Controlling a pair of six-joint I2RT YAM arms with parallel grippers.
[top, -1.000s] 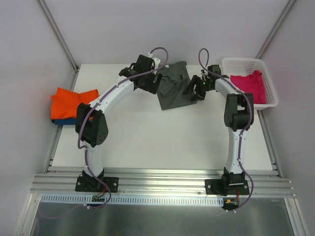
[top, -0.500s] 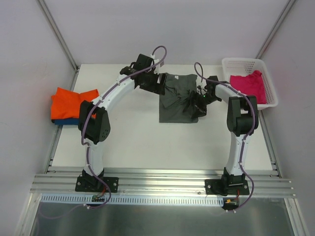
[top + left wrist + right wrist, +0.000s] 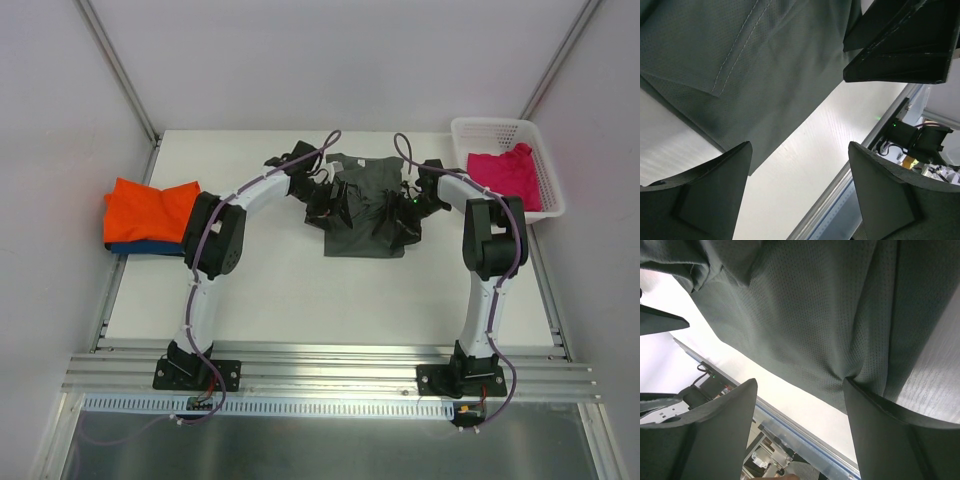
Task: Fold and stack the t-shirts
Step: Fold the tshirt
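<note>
A dark grey t-shirt point(image 3: 358, 240) lies spread on the table at the back centre. My left gripper point(image 3: 328, 205) is over its left part and my right gripper point(image 3: 398, 222) is over its right part. In the left wrist view the gripper point(image 3: 797, 192) is open, with grey cloth point(image 3: 755, 65) and bare table between the fingers. In the right wrist view the gripper point(image 3: 797, 427) is open; one finger point(image 3: 890, 435) touches the cloth's edge point(image 3: 840, 340). An orange t-shirt point(image 3: 150, 208) lies on a blue one point(image 3: 135, 246) at the left. A magenta t-shirt point(image 3: 505, 172) lies in the basket.
The white mesh basket point(image 3: 500, 125) stands at the table's back right corner. The orange and blue stack sits at the table's left edge. The aluminium rail point(image 3: 330, 365) runs along the near edge, by the arm bases.
Both grippers moved nearer, the left one also down, and the grey t-shirt came nearer too. It lay askew; it now lies straighter on the table.
</note>
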